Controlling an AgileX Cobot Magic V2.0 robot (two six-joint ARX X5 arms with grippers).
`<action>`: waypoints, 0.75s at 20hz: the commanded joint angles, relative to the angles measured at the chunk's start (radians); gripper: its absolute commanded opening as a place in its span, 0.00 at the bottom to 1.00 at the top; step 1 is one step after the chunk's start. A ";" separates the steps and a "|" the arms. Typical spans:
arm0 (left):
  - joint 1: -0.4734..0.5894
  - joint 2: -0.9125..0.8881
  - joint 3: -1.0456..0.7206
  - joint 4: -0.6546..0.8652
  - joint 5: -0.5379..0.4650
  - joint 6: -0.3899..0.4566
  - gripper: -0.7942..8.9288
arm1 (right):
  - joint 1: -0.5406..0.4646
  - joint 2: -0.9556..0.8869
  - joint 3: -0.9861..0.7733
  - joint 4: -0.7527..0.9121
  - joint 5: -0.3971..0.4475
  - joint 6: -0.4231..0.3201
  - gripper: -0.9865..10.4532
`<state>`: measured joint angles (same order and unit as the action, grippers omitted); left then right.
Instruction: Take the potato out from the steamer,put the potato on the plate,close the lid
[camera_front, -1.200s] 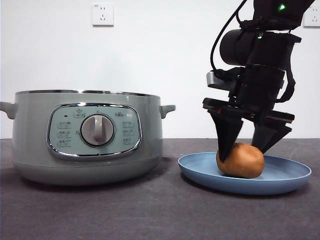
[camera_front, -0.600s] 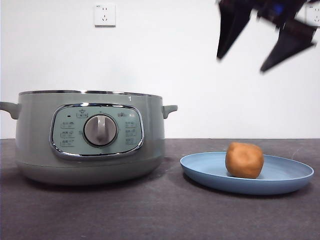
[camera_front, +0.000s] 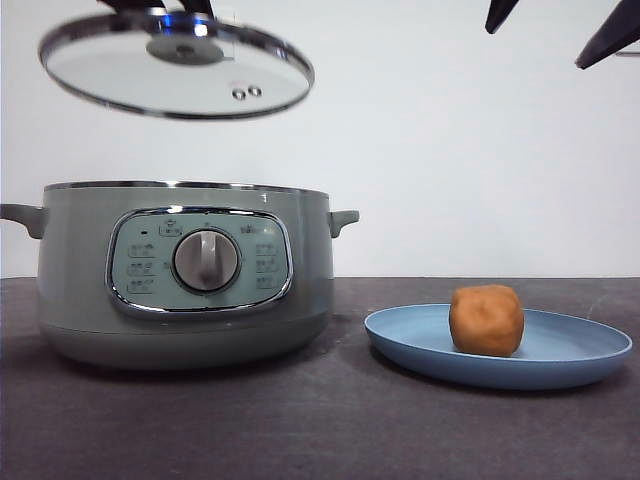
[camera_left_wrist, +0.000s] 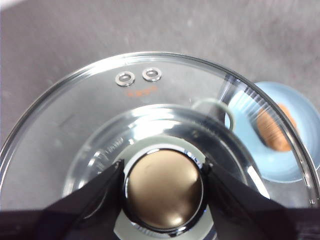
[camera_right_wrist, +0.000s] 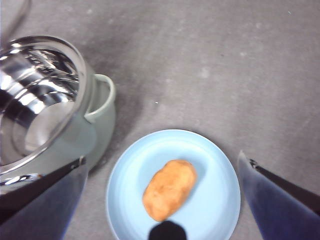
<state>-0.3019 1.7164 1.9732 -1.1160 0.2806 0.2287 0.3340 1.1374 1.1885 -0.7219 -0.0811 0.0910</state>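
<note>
The potato (camera_front: 486, 319) lies on the light-blue plate (camera_front: 575, 366) to the right of the sage-green steamer (camera_front: 185, 270), which stands open. My left gripper (camera_left_wrist: 164, 187) is shut on the knob of the glass lid (camera_front: 175, 75) and holds it slightly tilted in the air above the steamer. My right gripper (camera_front: 555, 25) is open and empty, high above the plate, with only its tips showing. The right wrist view shows the potato (camera_right_wrist: 170, 189) on the plate (camera_right_wrist: 210, 165) and the steamer's shiny inside (camera_right_wrist: 40, 100).
The dark grey table (camera_front: 320, 430) runs in front of the steamer and plate. A white wall stands behind. The steamer's side handle (camera_front: 343, 218) points toward the plate.
The lid has come into the front view at the top left, held above the steamer. My right gripper has let the potato go on the plate and risen to the top right.
</note>
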 joint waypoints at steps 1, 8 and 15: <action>-0.006 -0.028 -0.054 0.062 0.018 0.013 0.07 | -0.001 0.001 -0.005 0.003 0.037 0.010 0.53; -0.006 -0.028 -0.210 0.148 0.044 0.011 0.07 | -0.002 0.001 -0.005 0.004 0.039 0.011 0.53; -0.011 -0.028 -0.359 0.246 0.086 0.006 0.07 | -0.002 0.001 -0.005 0.007 0.039 0.018 0.52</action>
<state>-0.3099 1.6966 1.6184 -0.8936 0.3519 0.2417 0.3325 1.1374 1.1885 -0.7235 -0.0456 0.0956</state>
